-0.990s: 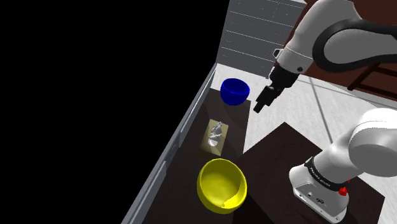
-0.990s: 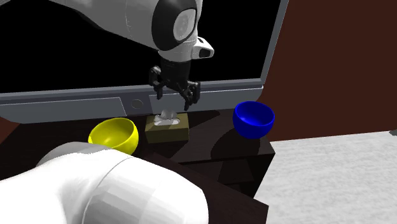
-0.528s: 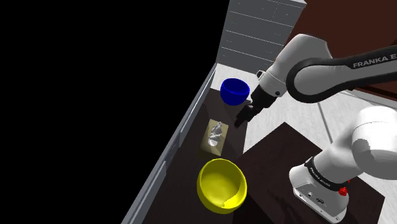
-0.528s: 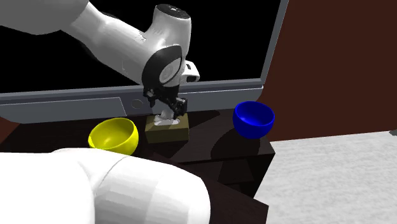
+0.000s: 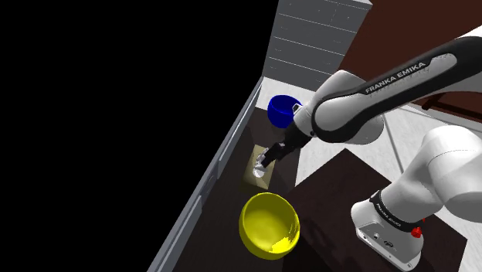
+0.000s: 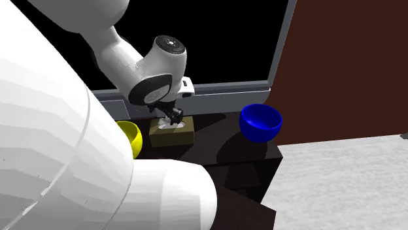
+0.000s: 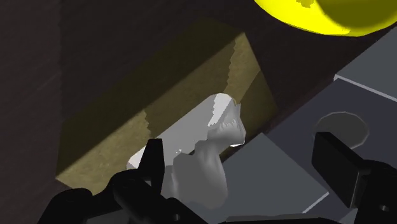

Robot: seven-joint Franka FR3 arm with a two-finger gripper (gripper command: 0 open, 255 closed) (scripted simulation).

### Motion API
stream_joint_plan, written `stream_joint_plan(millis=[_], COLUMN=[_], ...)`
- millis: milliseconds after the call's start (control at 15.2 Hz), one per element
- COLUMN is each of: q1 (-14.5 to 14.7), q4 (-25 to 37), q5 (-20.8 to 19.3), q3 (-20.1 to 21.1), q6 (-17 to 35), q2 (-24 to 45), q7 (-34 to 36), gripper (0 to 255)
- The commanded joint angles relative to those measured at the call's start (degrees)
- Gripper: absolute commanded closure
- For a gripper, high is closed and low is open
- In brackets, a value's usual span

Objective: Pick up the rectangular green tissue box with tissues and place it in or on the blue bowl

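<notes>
Whole setup is on a dark brown tabletop (image 6: 229,147). A grey ledge (image 5: 220,166) runs along its far side, and past that it's just a flat black area. There's a grey panelled wall (image 5: 317,31) at the shoulder view's top, a dark reddish-brown wall (image 6: 346,65) at the second exterior view's right, and pale floor (image 6: 340,183) below that.

The tissue box (image 6: 171,134) looks more olive-green to me. It sits flat on the table, close up against the ledge, with a white tissue (image 7: 216,121) poking out of the top. It's between two bowls. The yellow bowl (image 5: 269,224) is near it on one side. The blue bowl (image 6: 260,122) is further off on the other, with a bare strip of table between it and the box. The blue bowl is close to the table's corner, where the top drops off to the floor.

The arm (image 5: 363,100) reaches out from the stand (image 5: 332,193), and the forearm slants down toward the box. The gripper (image 7: 245,153) is right down at the box top, tilted, with its fingers spread apart. One finger (image 7: 153,159) is next to the tissue tuft and the other is out over the ledge. Nothing's clamped, and I can't tell if that finger actually touches the tissue.
</notes>
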Motion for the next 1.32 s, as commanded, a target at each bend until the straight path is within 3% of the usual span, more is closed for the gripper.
stream_joint_plan(millis=[0, 264, 792, 858, 1254], q1=[1.8, 4.8, 4.6, 4.6, 4.6], q4=[1.1, 4.2, 4.1, 4.1, 4.2], q5=[4.0, 13.6, 13.6, 13.6, 13.7], q3=[-0.7, -1.6, -1.4, -1.4, -1.4], q6=[2.1, 5.2, 5.2, 5.2, 5.2], q2=[3.0, 9.4, 9.3, 9.3, 9.4], q7=[-3.3, -11.6, -11.6, -11.6, -11.6], gripper=[0, 0, 0, 255, 255])
